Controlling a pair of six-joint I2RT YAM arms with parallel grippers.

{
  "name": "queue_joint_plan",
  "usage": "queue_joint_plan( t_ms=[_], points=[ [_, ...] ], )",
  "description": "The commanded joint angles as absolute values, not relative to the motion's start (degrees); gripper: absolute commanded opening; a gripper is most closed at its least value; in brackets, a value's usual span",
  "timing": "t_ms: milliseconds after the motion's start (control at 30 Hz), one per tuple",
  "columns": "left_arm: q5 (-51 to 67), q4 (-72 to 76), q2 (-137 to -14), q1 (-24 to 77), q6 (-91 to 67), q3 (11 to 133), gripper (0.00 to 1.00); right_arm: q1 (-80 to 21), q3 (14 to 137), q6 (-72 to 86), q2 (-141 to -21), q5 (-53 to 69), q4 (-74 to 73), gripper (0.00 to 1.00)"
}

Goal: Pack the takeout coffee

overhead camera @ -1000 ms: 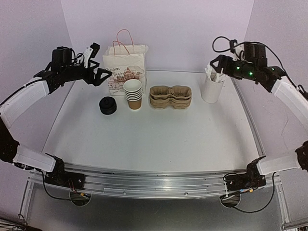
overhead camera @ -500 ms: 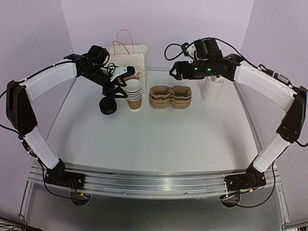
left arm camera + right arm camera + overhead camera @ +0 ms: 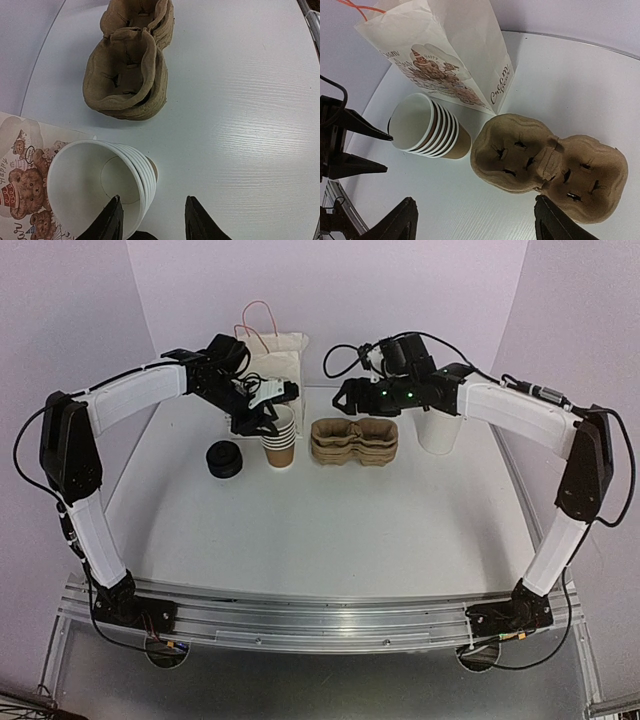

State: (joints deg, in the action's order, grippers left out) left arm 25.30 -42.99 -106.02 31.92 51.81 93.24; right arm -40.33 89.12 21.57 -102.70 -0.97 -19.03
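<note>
No lidded takeout coffee is in view. A stack of lidless brown cups (image 3: 279, 437) (image 3: 95, 190) (image 3: 427, 127) stands in front of the paper bag (image 3: 265, 365). My left gripper (image 3: 272, 402) (image 3: 152, 222) hangs just over this stack, jaws partly apart. One finger is over the top cup's white inside and the other is outside the rim, clear of it. A stack of black lids (image 3: 223, 459) sits left of the cups. My right gripper (image 3: 346, 398) (image 3: 477, 225) is open wide above the table by the left end of the cardboard carriers (image 3: 354, 440) (image 3: 545, 165), holding nothing.
The printed paper bag (image 3: 450, 55) (image 3: 20, 170) stands upright at the back behind the cups. A white tub (image 3: 441, 430) with white items stands right of the carriers (image 3: 127, 70). The table's raised edge runs along both sides.
Both arms have swung in from the outer sides toward the middle. The left gripper came down over the cup stack and narrowed its jaws. The right one moved left over the carriers.
</note>
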Motion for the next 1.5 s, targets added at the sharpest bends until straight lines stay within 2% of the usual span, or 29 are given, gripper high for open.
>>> queue_joint_plan(
  t_ms=[0, 133, 267, 400, 600, 833, 1167, 1300, 1467],
  points=[
    [24.98, -43.71, -108.41, 31.99, 53.30, 97.05, 0.42, -41.04, 89.66, 22.64, -104.48, 1.85, -15.78, 0.76],
    [22.90, -40.32, -108.98, 32.03, 51.49, 96.21, 0.39, -41.17, 89.65, 23.35, -105.44, 2.12, -15.01, 0.76],
    [22.23, -38.59, -109.62, 32.08, 50.87, 96.27, 0.27, -41.39, 89.86, 24.29, -106.64, 3.44, -14.54, 0.75],
    [23.83, -40.31, -109.63, 32.07, 51.12, 96.66, 0.21, -41.69, 89.34, 24.93, -107.19, 3.55, -14.02, 0.75],
    [24.22, -40.78, -109.77, 32.07, 51.40, 94.99, 0.23, -41.94, 88.82, 25.68, -107.71, 3.75, -13.37, 0.75],
    [24.09, -39.60, -110.00, 32.08, 52.03, 94.31, 0.09, -42.17, 88.89, 26.31, -108.22, 4.27, -13.03, 0.75],
    [24.16, -40.18, -110.27, 32.08, 53.17, 93.27, 0.13, -42.58, 88.66, 26.98, -108.73, 4.54, -12.62, 0.75],
    [24.30, -39.92, -110.16, 32.08, 52.85, 93.66, 0.01, -42.68, 88.62, 27.17, -108.86, 4.78, -12.42, 0.76],
    [24.51, -41.12, -110.19, 32.08, 52.45, 95.00, 0.00, -42.88, 89.02, 28.12, -109.91, 5.56, -11.89, 0.75]
  ],
)
